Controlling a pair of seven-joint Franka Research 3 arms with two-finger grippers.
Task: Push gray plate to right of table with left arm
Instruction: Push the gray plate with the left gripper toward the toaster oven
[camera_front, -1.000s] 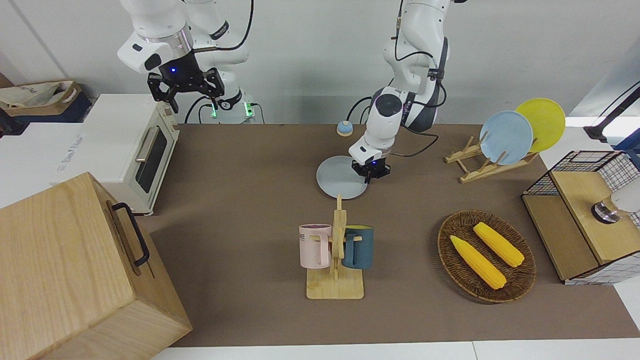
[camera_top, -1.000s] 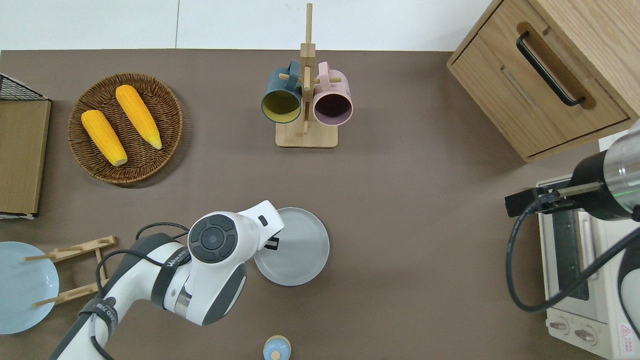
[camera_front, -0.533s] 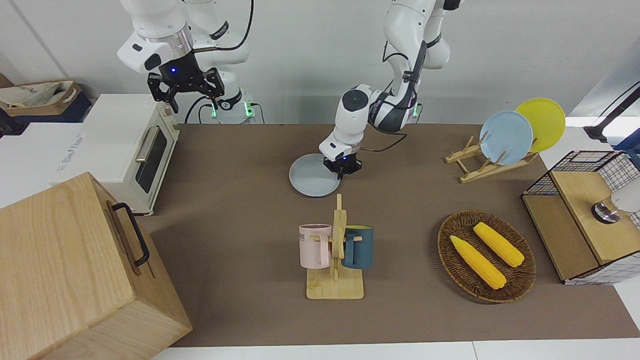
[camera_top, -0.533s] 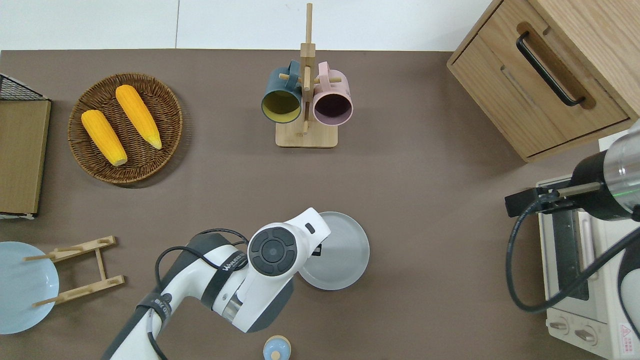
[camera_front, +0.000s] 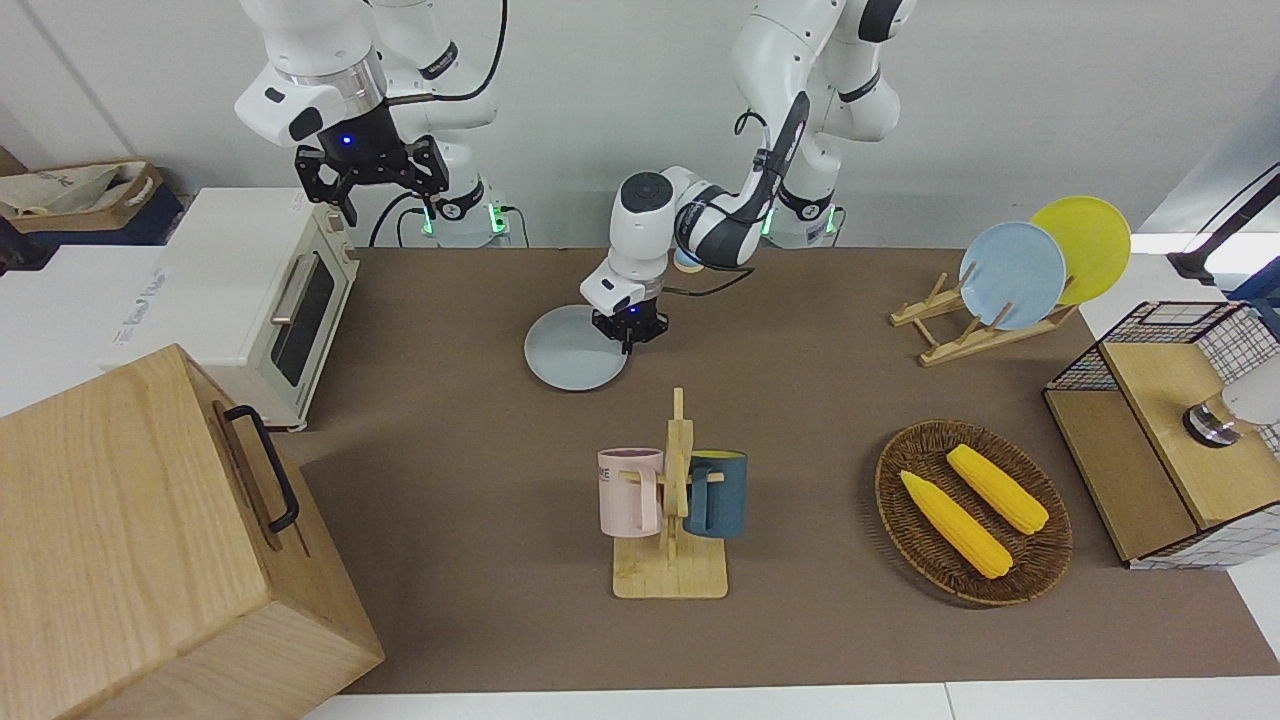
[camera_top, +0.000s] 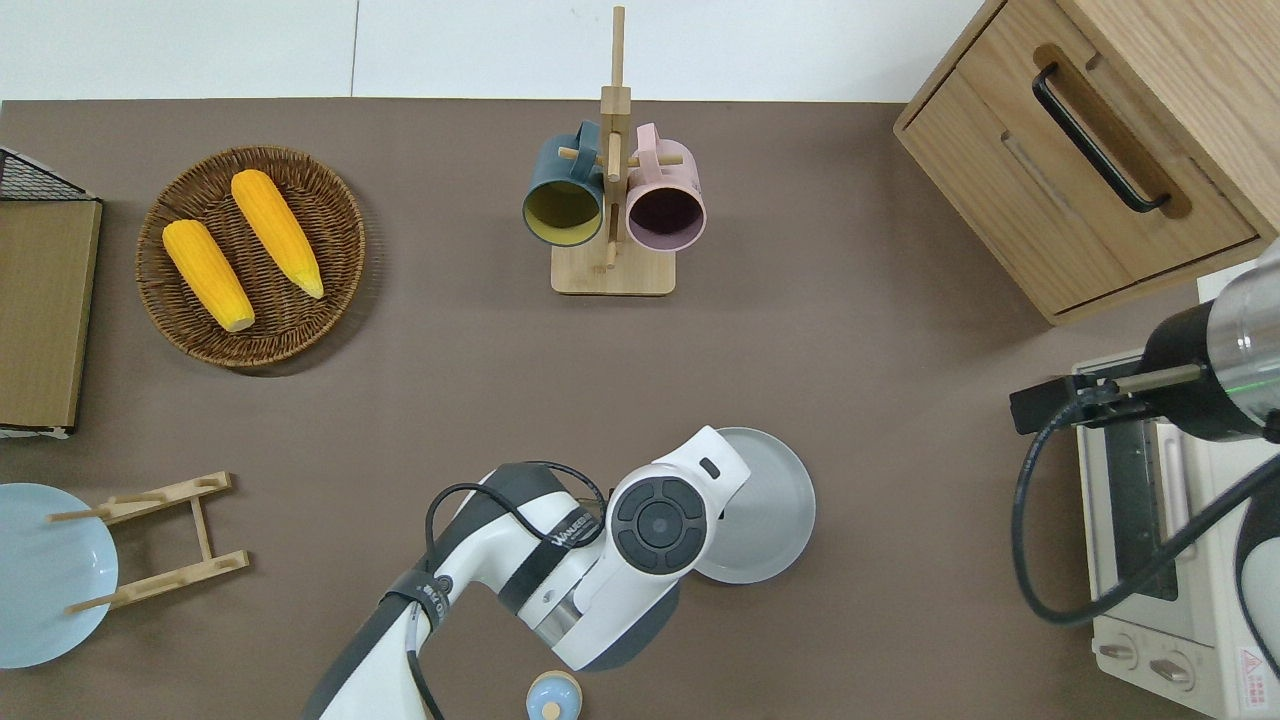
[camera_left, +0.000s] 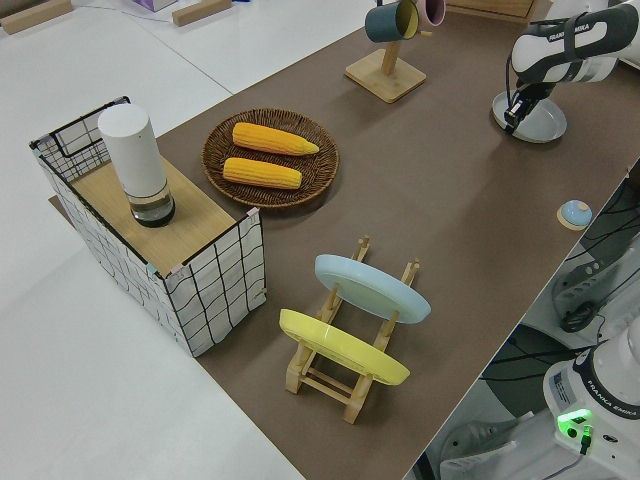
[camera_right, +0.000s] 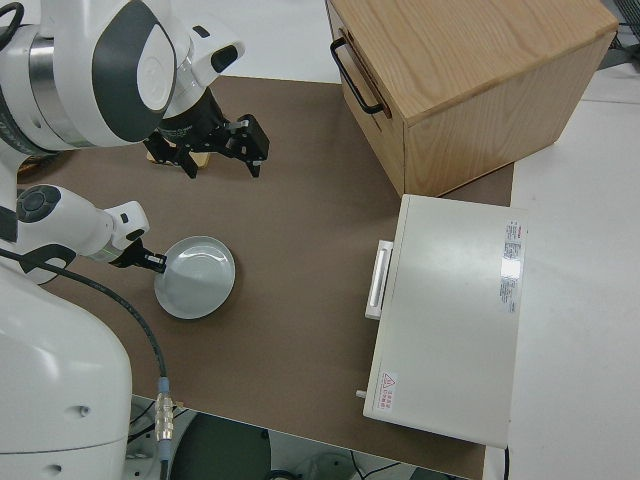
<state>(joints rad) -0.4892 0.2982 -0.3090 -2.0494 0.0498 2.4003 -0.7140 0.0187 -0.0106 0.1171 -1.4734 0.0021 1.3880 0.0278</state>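
1. Front view: the left gripper (camera_front: 629, 331) is down at the gray plate (camera_front: 572, 361), touching the edge that faces the left arm's end of the table (camera_front: 470, 440). Its fingers are bunched low against the rim, and they are closed. The plate lies flat, nearer to the robots than the mug rack (camera_front: 671, 515), which carries 1 pink mug (camera_front: 628, 489) and 1 blue mug (camera_front: 718, 492). The right gripper (camera_front: 370, 170) is parked, its fingers spread apart. The toaster oven (camera_front: 250, 300) stands toward the right arm's end, with bare tabletop between it and the plate.

2. Overhead view: the left arm (camera_top: 560, 565) covers the gripper and part of the plate's rim. The wooden cabinet (camera_top: 1090, 150) is cut off at the frame's corner.

3. Left side view: the wicker basket (camera_left: 270, 157) holds 2 corn cobs (camera_left: 268, 157). A plate rack (camera_left: 345, 350) carries a sky-blue plate (camera_left: 372, 288) and a yellow plate (camera_left: 340, 347). Both stand well apart from the gray plate.

4. Right side view: the plate lies flat with the left gripper at its rim, and the fingers are closed. A small blue bell (camera_top: 553, 695), not seen in this view, sits nearer to the robots.
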